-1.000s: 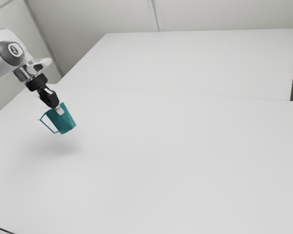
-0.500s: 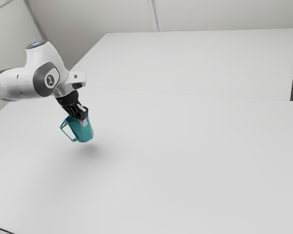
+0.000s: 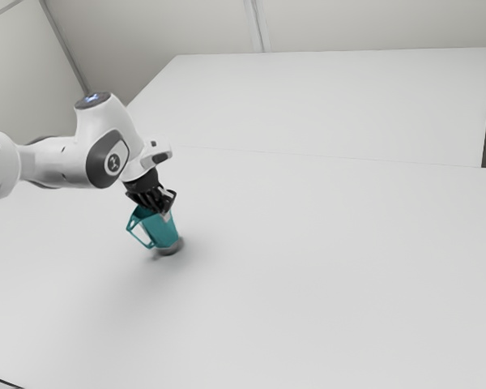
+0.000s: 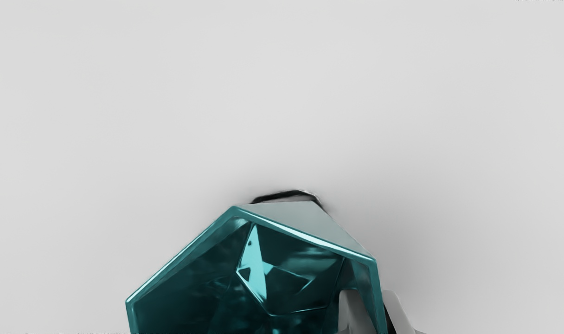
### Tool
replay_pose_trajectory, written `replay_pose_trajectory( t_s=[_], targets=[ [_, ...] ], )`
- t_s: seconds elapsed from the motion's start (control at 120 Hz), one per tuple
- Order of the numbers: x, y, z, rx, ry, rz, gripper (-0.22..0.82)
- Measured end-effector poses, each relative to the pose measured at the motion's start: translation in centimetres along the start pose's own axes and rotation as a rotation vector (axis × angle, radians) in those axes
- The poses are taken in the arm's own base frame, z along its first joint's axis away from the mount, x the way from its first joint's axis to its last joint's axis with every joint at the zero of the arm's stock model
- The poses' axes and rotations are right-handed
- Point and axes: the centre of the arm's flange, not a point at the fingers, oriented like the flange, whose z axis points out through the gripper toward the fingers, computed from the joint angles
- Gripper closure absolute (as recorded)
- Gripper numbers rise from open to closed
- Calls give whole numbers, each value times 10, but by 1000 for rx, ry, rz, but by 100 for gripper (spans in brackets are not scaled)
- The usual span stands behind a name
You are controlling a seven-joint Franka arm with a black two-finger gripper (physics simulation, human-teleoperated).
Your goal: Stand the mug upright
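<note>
A broad white table (image 3: 332, 284) stands before pale grey walls (image 3: 170, 28).

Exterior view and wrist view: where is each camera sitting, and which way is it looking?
Exterior view: beside the arm, looking down across the white table; the arm comes in from the exterior view's left, with its black pincer on the tilted mug.
Wrist view: riding on the arm's hand, looking past the fingertips into the mug's mouth and toward the table; one fingertip is inside the mug, one outside.
Both share the mug, fingertips and table.
</note>
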Motion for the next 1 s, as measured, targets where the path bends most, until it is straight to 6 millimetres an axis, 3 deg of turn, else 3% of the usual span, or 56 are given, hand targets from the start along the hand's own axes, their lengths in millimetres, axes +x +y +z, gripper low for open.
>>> replay_pose_trajectory(
  t_s=[0.133,0.242,0.425,0.558,0.692,0.892,1.0],
  targets=[
    [-1,-24,18,5,-18,-87,79],
    [1,-16,20,5,-13,-102,76],
    [4,-2,17,-3,9,-111,38],
    [5,-3,8,-4,28,-129,20],
    [9,-3,-33,-6,77,-136,11],
    [44,-4,-116,-9,101,-122,4],
    [64,-7,-150,-8,86,-98,3]
  ],
)
